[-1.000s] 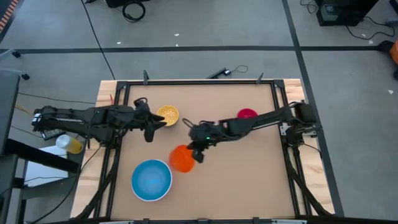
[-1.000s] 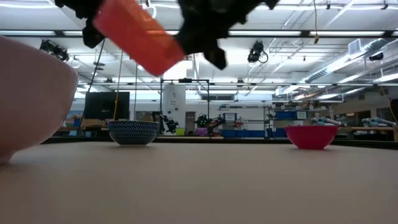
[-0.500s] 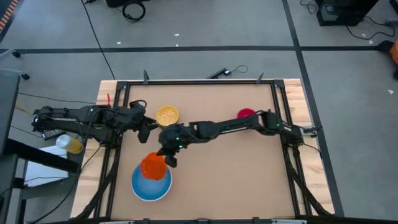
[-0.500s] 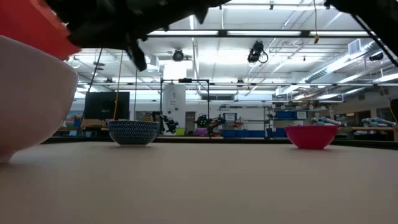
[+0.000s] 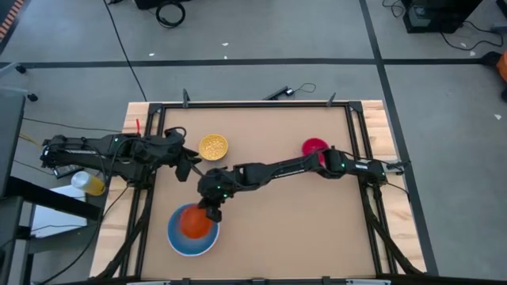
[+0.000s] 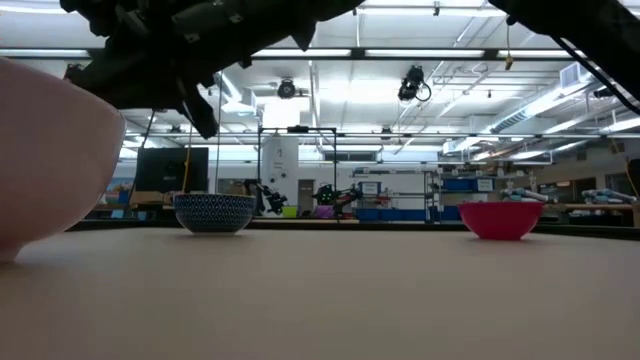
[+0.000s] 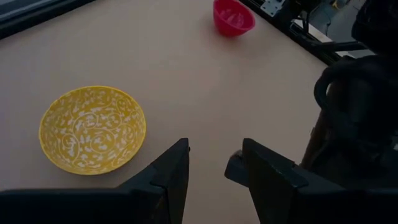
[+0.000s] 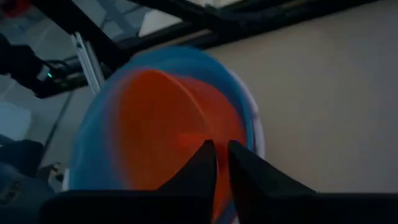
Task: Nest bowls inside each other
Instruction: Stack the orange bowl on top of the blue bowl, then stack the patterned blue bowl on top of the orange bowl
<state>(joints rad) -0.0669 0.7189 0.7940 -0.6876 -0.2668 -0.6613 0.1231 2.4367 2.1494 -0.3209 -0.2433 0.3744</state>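
The orange bowl (image 5: 192,222) lies inside the light blue bowl (image 5: 176,239), which sits on the table. In the low view the blue bowl's white wall (image 6: 50,150) fills the left. My right gripper (image 5: 212,210) reaches across the table to the orange bowl's far right rim. Its fingers (image 8: 222,158) are slightly apart. The yellow bowl (image 5: 213,146) and the magenta bowl (image 5: 314,146) rest on their bases at the far side. My left gripper (image 7: 214,165) hovers open, empty, near the yellow bowl (image 7: 92,129). My right gripper comes slanting down from the table's right and far side, with the orange bowl's rim (image 8: 202,134) running in at the narrow gap between its fingers. I cannot tell whether the fingers still touch it. The bowl lies in the blue bowl, blurred.
The tabletop is bare board (image 5: 285,206) between the bowls, framed by black rails (image 5: 253,104) on all sides. My right arm (image 5: 277,168) stretches slantwise over the table's middle. Beyond the far edge, the low view shows a workshop room.
My right gripper has carried the orange bowl from the middle of the table toward the left and near edges, sinking as it went. The bowl, which hung tilted in the air, now lies inside the light blue bowl.
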